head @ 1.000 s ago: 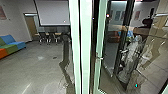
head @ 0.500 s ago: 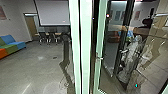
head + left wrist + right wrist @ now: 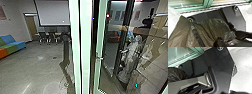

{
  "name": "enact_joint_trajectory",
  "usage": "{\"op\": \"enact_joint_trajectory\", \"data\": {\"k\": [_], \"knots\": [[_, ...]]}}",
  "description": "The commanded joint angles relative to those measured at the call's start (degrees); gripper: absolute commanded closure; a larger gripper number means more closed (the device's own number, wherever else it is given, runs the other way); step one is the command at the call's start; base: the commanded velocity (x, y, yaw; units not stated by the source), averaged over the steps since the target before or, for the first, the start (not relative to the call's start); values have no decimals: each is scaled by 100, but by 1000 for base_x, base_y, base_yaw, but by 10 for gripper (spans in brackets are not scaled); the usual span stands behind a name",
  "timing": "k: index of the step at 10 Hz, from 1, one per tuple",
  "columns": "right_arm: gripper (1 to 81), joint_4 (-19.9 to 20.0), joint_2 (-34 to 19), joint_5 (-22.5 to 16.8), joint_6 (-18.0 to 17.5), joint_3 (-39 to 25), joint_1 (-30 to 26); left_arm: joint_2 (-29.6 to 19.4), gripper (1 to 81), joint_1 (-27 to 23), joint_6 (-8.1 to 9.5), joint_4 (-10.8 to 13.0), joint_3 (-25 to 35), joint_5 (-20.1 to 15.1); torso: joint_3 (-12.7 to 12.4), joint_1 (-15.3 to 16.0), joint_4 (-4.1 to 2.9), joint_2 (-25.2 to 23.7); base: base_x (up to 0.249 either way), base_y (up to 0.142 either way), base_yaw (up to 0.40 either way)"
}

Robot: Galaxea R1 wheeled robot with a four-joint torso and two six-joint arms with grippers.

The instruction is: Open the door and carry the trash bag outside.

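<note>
In the head view the door's pale green frame (image 3: 100, 45) stands upright right of the middle, with a small handle (image 3: 99, 58) on it and dark glass to its right. The brown-black trash bag (image 3: 205, 28) spreads wide across the left wrist view. Its plastic is drawn into a bunched neck, where my left gripper (image 3: 219, 39) is shut on it. A crinkled part of the bag (image 3: 175, 73) also shows in the right wrist view, beside the robot's own dark plate. How my right gripper stands cannot be made out.
Another thick green post (image 3: 86, 47) rises in the middle. Left of it, a grey floor reaches a colourful couch (image 3: 12, 46), chairs (image 3: 50, 37) and a large screen (image 3: 52, 12). A pale shape (image 3: 130, 60) shows in the glass; whether it is a reflection is unclear.
</note>
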State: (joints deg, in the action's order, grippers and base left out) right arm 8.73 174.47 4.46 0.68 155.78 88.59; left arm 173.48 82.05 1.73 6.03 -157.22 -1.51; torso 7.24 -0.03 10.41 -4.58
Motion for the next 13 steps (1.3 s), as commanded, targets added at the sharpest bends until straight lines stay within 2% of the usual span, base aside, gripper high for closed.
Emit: {"op": "enact_joint_trajectory", "data": {"k": [1, 6, 13], "knots": [[10, -20, 38, -341, 28, -6, -240, 2, 811, -343, -15, 38, -2, -297, 0, 3, 0, 0, 0, 0, 0], [10, -20, 46, -341, 28, -5, -240, 2, 811, -343, -15, 29, -2, -297, 0, 3, 0, 0, -55, 0, 0], [10, -20, 55, -341, 28, 12, -223, 29, 811, -343, -15, 38, -2, -297, -2, 3, 0, -4, 0, 0, 0]]}}
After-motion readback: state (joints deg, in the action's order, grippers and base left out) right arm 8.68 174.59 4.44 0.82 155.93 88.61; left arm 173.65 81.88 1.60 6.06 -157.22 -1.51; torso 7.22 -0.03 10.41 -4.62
